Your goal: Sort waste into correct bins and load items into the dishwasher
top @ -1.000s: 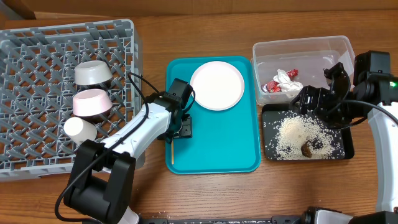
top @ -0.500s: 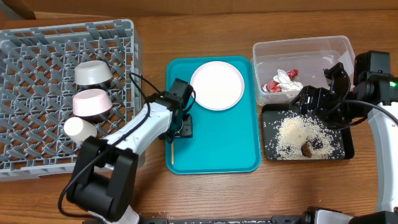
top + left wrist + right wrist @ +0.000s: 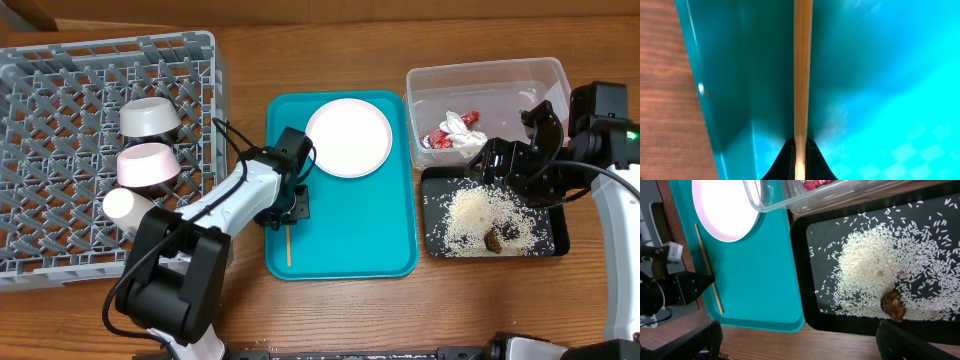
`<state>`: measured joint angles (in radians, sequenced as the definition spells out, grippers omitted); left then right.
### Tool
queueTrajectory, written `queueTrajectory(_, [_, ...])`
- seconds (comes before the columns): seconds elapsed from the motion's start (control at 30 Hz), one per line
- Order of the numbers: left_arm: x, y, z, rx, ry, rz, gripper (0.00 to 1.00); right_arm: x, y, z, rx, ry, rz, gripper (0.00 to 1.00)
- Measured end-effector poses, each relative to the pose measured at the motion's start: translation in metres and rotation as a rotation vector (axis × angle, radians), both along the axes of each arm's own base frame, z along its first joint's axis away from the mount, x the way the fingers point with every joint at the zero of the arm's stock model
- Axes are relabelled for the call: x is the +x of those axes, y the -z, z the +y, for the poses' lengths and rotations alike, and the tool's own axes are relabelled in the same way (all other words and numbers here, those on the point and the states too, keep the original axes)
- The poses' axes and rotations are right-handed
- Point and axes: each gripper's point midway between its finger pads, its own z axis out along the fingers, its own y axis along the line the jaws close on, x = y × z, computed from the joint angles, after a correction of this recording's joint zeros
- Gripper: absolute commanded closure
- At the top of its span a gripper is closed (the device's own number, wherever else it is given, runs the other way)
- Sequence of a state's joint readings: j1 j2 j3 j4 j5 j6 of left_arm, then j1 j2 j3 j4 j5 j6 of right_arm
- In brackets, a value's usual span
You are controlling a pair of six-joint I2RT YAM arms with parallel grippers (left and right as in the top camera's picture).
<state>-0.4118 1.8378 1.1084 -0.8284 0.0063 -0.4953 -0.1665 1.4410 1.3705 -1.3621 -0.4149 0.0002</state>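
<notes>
My left gripper [image 3: 290, 208] is shut on the thin wooden chopsticks [image 3: 288, 245] at the left side of the teal tray [image 3: 370, 230]. The left wrist view shows the wood [image 3: 802, 75] pinched between the black jaws of that gripper [image 3: 801, 167]. The white plate [image 3: 348, 137] lies at the tray's far end. My right gripper [image 3: 508, 162] hangs open and empty over the black tray [image 3: 560, 238], which holds rice [image 3: 480, 215] and a brown lump [image 3: 494, 240]. The red-and-white wrapper [image 3: 455, 133] lies in the clear tub [image 3: 487, 80].
The grey dish rack [image 3: 60, 80] fills the left side, holding a pale bowl [image 3: 150, 117], a pink bowl [image 3: 148, 165] and a white cup [image 3: 128, 208] near its right edge. Bare wood runs along the table's front.
The left gripper has closed on the chopsticks, and they have shifted slightly right, off the tray's left rim. The right arm has not moved.
</notes>
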Motion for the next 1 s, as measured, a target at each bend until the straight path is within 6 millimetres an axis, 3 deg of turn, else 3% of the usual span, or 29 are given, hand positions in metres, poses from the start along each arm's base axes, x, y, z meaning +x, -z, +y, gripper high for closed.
queueTrajectory(0.13, [0.004, -0.014, 0.001, 0.005, 0.0, 0.021, 0.96, 0.0, 0.0, 0.0, 0.0, 0.0, 0.0, 0.0])
queueTrajectory(0.33, [0.047, -0.074, 0.009, -0.023, 0.016, -0.065, 0.96, 0.0, 0.0, 0.0, 0.0, 0.0, 0.0, 0.0])
queueTrajectory(0.53, [0.075, -0.134, 0.066, 0.034, -0.055, -0.167, 0.96, 0.0, 0.0, 0.0, 0.0, 0.0, 0.0, 0.0])
queueTrajectory(0.67, [0.078, -0.139, 0.107, 0.08, -0.129, -0.171, 0.96, 0.0, 0.0, 0.0, 0.0, 0.0, 0.0, 0.0])
queueTrajectory(0.83, [0.084, -0.14, 0.148, 0.1, -0.213, -0.19, 0.8, 0.0, 0.0, 0.0, 0.0, 0.0, 0.0, 0.0])
queueTrajectory(0.93, [0.086, -0.14, 0.156, 0.1, -0.214, -0.199, 0.52, 0.0, 0.0, 0.0, 0.0, 0.0, 0.0, 0.0])
queueTrajectory(1.0, [0.086, -0.14, 0.154, 0.096, -0.205, -0.2, 0.47, 0.0, 0.0, 0.0, 0.0, 0.0, 0.0, 0.0])
